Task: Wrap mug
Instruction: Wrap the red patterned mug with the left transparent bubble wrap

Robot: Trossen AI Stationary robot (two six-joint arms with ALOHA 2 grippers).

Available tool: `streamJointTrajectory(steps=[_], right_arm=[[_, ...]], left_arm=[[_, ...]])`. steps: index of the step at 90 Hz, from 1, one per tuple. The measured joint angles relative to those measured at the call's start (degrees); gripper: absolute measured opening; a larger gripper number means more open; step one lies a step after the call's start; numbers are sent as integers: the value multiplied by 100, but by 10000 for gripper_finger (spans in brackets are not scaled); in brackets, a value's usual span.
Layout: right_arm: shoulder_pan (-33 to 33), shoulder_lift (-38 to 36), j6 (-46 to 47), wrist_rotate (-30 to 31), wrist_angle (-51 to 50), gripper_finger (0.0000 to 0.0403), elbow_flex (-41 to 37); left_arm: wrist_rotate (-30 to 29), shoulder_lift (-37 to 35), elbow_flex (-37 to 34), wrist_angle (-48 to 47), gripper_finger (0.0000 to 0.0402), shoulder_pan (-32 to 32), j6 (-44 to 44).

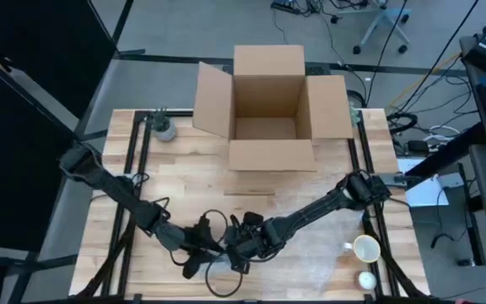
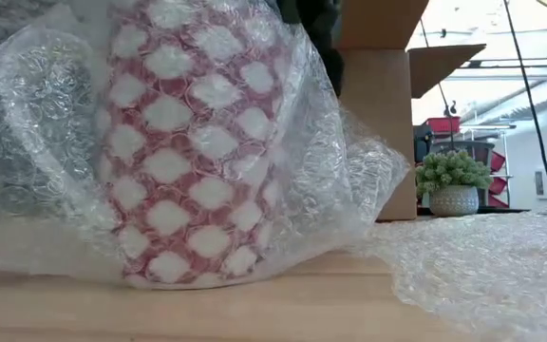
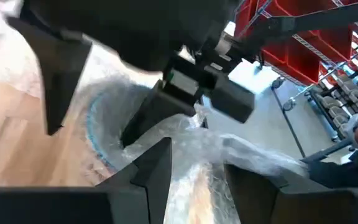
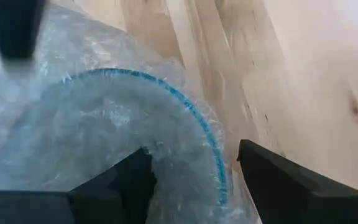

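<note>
At near centre of surface, red-and-white mug upright, long axis vertical, inside bubble wrap, left tool and right tool meeting over it, fingers apart on both.

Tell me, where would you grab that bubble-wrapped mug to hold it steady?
Probably around the body of the mug, from above and the side. The low view shows it standing upright on the table, tall and round, so two fingers could close across its width. The bubble wrap hangs loose, so pinching only the plastic would likely let the mug slip.
</note>
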Motion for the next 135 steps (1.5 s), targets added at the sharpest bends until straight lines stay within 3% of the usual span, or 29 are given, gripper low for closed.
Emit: streamJointTrajectory(steps=[15,25,36,46,59,79,92,135], right_arm=[[2,0,-44,2,35,210,-7],[2,0,-131,0,60,210,-9],[1,2,-184,-2,129,210,-16],[2,4,-189,-1,154,210,-18],[2,6,-194,0,186,210,-18],[2,7,-238,-2,201,210,-18],[4,-20,-326,-14,195,210,-20],[97,-976,-432,-26,-368,210,-32]], left_arm=[[-29,-754,2,-1422,130,-222,-570],[230,-836,2,-1946,130,-668,-1009],[-207,-607,2,-1282,130,-1127,-1080],[-876,-252,2,3,130,-1276,-414],[-1036,310,27,1070,130,-972,71],[-626,1045,466,987,130,-216,76],[-59,1252,755,145,130,116,14],[-62,1454,809,33,130,229,-36]])
